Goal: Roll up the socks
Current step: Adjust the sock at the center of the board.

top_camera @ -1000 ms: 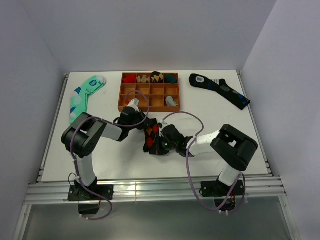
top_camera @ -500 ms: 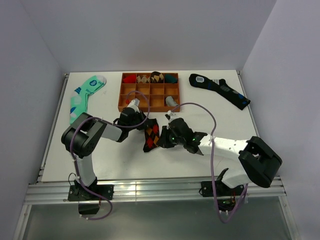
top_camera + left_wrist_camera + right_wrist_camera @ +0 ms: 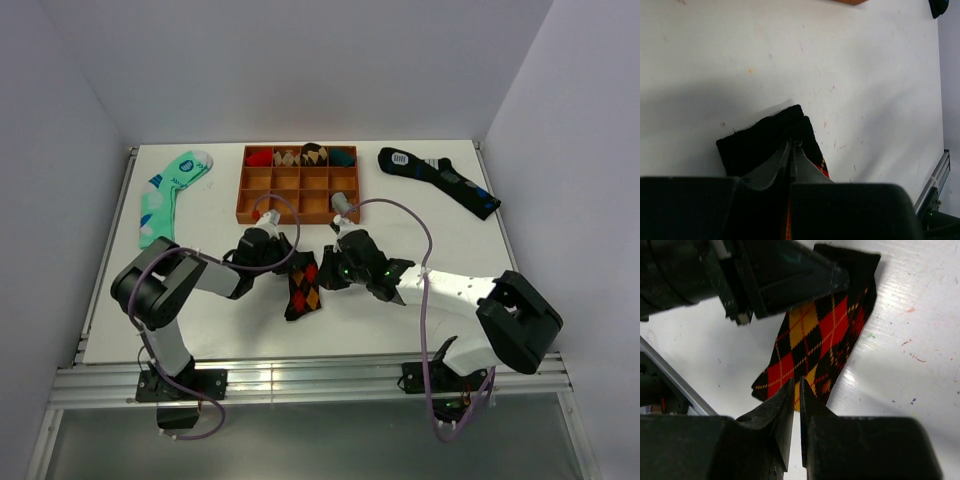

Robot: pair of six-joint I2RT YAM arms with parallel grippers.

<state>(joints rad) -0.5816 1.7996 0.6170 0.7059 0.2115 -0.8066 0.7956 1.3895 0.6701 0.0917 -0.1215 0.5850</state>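
1. Left fingers (image 3: 774,169): pressed together and clamped on the black cuff end of the argyle sock (image 3: 760,142). The cloth spreads past the tips and lies on the bench (image 3: 850,65).
2. Right fingers (image 3: 781,412): nearly together, with only a thin slit between them. Some cloth shows in the slit. The tips stand over the diamond-patterned end of the sock; whether they touch it cannot be told.
3. Location of the argyle sock (image 3: 303,285): flat on the bench, about mid-width, between the wooden tray (image 3: 297,219) and the near edge. Its cuff points toward the tray and its patterned end toward the near edge. The left fingers sit at the cuff; the right fingers sit just beside its right edge.
4. Purpose of the hold, as judged: the left clamp drags the sock by its cuff toward the near edge. The right fingers are placed at the free end, where a roll would start.
5. Status, as judged: no turn of the roll is formed; the sock lies flat.
6. Surroundings: the mint green sock (image 3: 165,195) lies near the far left corner and the navy sock (image 3: 440,178) near the far right corner. Both are well apart from the fingers.
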